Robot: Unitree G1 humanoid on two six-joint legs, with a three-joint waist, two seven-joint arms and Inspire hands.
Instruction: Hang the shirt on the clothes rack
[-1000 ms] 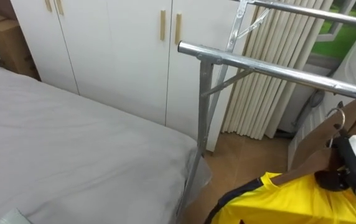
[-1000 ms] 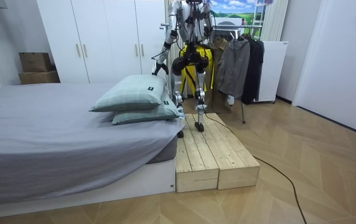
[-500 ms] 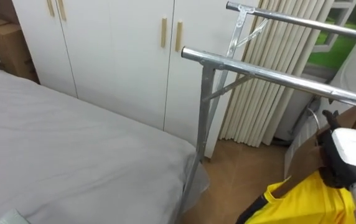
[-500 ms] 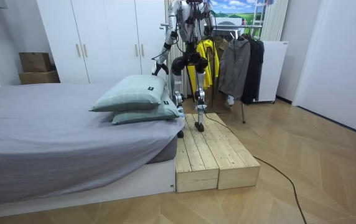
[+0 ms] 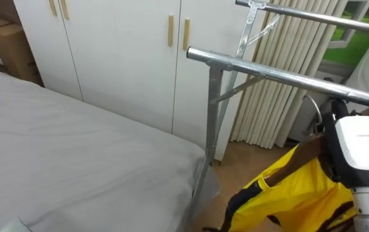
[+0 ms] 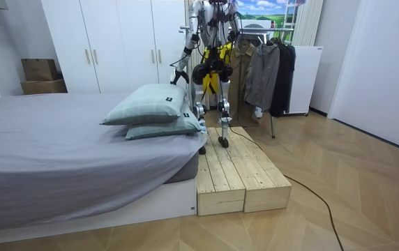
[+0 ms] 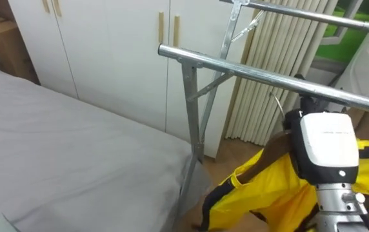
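robot stands on the wooden platform (image 6: 238, 174) at the bed's (image 5: 75, 161) foot, facing the clothes rack. right hand (image 5: 355, 151) is raised, back toward its head, dark fingers clamped on the neck of a brown wooden hanger (image 5: 302, 150). the yellow shirt (image 5: 294, 193) hangs on that hanger, below and to the left of the hand. it is bright yellow with black trim along one edge, and loosely folded. the wire hook (image 5: 312, 106) rises above the hand to just under the near rail (image 5: 268, 72); contact cannot be told. left hand (image 6: 174, 79) is held low at its side, finger state not discernible.
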